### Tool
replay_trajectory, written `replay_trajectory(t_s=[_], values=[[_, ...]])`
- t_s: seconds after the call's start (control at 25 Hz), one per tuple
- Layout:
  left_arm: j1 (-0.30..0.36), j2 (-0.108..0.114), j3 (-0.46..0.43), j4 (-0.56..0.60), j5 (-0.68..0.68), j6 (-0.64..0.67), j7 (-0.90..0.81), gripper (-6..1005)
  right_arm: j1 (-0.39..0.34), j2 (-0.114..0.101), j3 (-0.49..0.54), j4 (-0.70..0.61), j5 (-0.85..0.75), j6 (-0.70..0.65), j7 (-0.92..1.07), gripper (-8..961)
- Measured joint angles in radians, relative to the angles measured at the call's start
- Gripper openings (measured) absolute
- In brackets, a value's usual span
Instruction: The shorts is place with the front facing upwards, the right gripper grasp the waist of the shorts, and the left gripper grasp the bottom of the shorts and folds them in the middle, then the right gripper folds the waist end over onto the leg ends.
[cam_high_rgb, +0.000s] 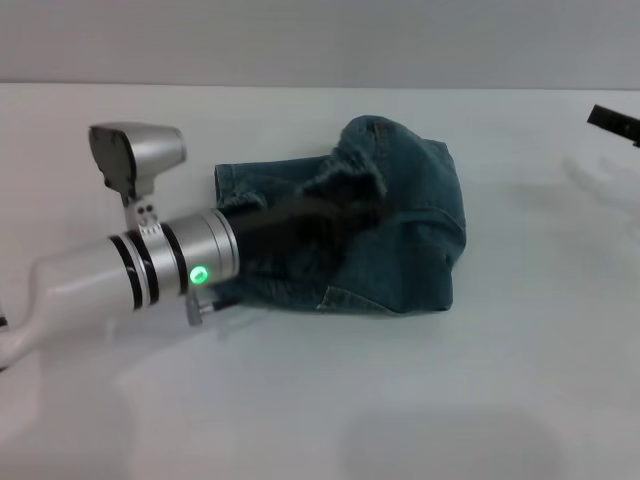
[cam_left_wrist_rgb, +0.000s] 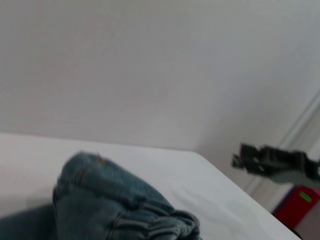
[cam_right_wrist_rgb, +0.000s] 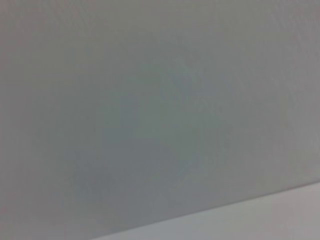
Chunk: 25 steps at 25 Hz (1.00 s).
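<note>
My left arm fills the foreground, its gripper over the bunched shorts, grip unreadable; right gripper well apart on the far side.

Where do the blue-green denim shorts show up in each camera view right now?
Head view: blue-green denim shorts bunched at table centre, partly behind the left arm.
Left wrist view: shorts fill the lower corner, gathered waistband in front.
Right wrist view: not in it.
Shared landmark: the right end effector, the dark shape beyond the table edge.
</note>
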Motion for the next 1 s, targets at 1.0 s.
replay_trajectory(t_s=[1.0], values=[[0.067, 0.011, -0.161, 0.170, -0.007, -0.222, 0.006, 755, -0.045, 0.001, 0.002, 0.027, 0.076, -0.053, -0.022, 665]])
